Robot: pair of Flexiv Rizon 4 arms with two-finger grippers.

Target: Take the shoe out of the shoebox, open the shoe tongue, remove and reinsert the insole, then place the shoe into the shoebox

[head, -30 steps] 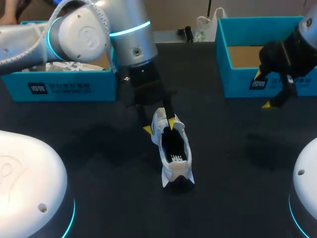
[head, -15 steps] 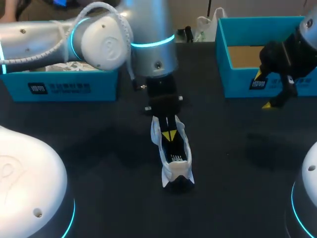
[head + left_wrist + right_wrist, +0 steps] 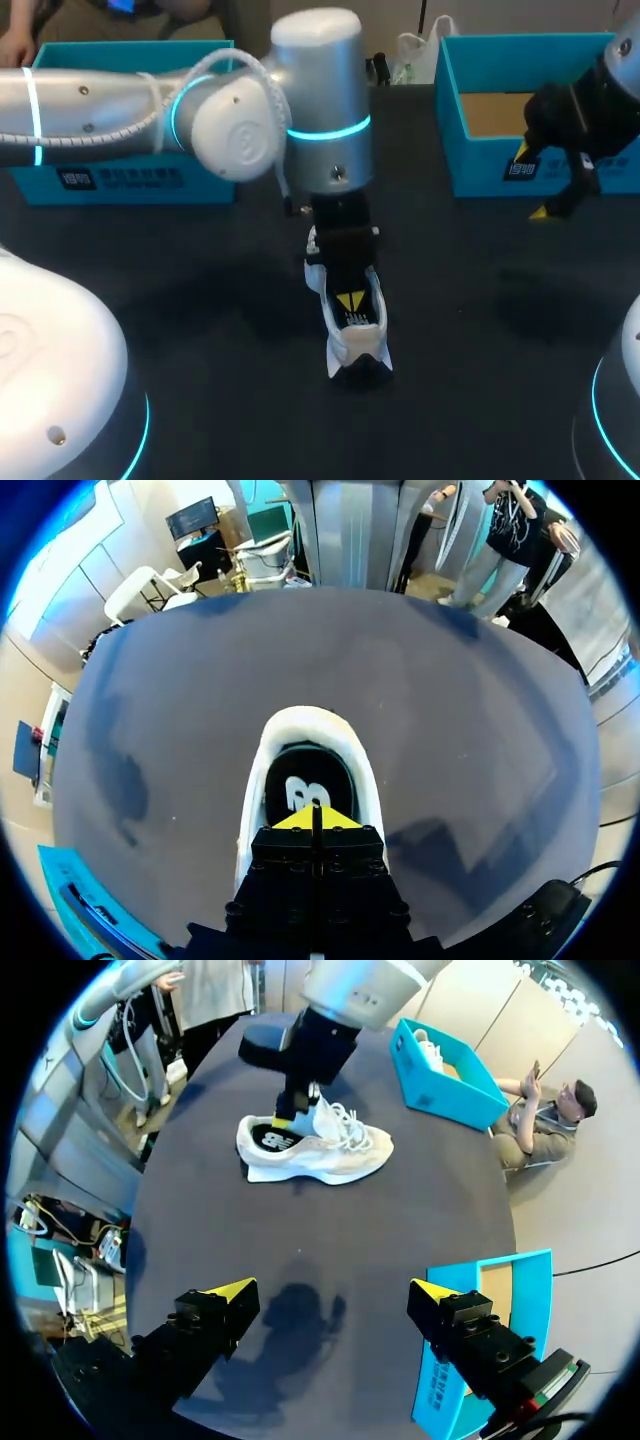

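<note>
A white shoe (image 3: 357,347) (image 3: 330,1145) lies on the dark table, its heel toward the near edge. A black insole (image 3: 298,788) with a white logo shows through the shoe (image 3: 300,728) opening. My left gripper (image 3: 350,300) (image 3: 313,818) (image 3: 283,1120) points down into that opening, yellow tips pressed together just above the insole; I cannot tell whether they pinch it. My right gripper (image 3: 530,182) (image 3: 332,1290) hangs open over the table in front of the right blue shoebox (image 3: 490,170) (image 3: 480,1290), far from the shoe.
A second blue box (image 3: 120,180) (image 3: 445,1088) stands at the far left with another white shoe in it. The left arm's body stretches across the far middle of the table. Dark bare tabletop (image 3: 200,300) lies around the shoe.
My left gripper went from open astride the shoe's far end to shut, and slid nearer along the opening toward the heel. The right arm has kept still.
</note>
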